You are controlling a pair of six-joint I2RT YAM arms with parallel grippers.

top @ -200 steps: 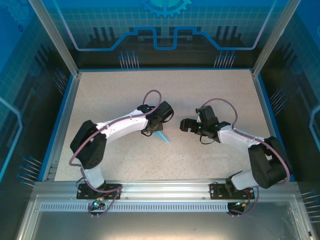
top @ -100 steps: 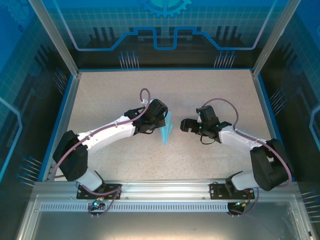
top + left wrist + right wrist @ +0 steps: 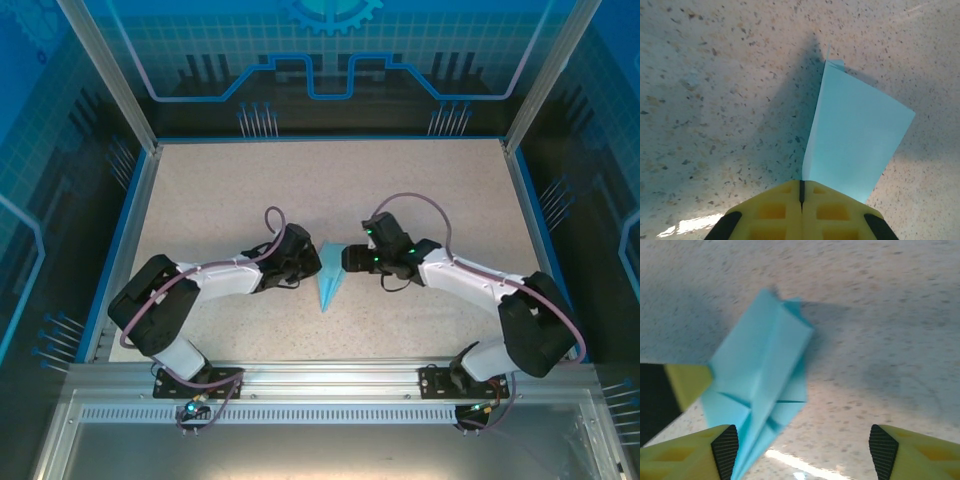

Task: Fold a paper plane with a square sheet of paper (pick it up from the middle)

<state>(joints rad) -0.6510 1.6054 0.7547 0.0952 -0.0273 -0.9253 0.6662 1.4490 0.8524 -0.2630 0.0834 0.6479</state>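
I have the plane (image 3: pixel 328 280) close to the middle of the table (image 3: pixel 220 190), hanging between my two grippers. From the top camera it reads as a narrow blue dart, wide end toward the far side and point toward the near edge.

My left gripper (image 3: pixel 314 270) comes at it from the left. On the left wrist camera the gripper (image 3: pixel 801 187) has its yellow fingers (image 3: pixel 772 210) pressed flat together, with the plane (image 3: pixel 855 145) pinched in the seam and fanning out from them. The paper throws a dark shadow on the speckled top. I cannot tell whether the point touches the table.

My right gripper (image 3: pixel 345 260) faces it from the right, just beside the wide end. On the right wrist camera that gripper (image 3: pixel 805 447) has its jaws wide apart. The plane (image 3: pixel 760 385) sits at the left of the gap, its lower edge against one finger (image 3: pixel 715 450), and the other finger is well clear of it. That picture is blurred, though the centre crease and layered folds show. The yellow pad (image 3: pixel 687 382) of the left gripper shows at the plane's left edge.
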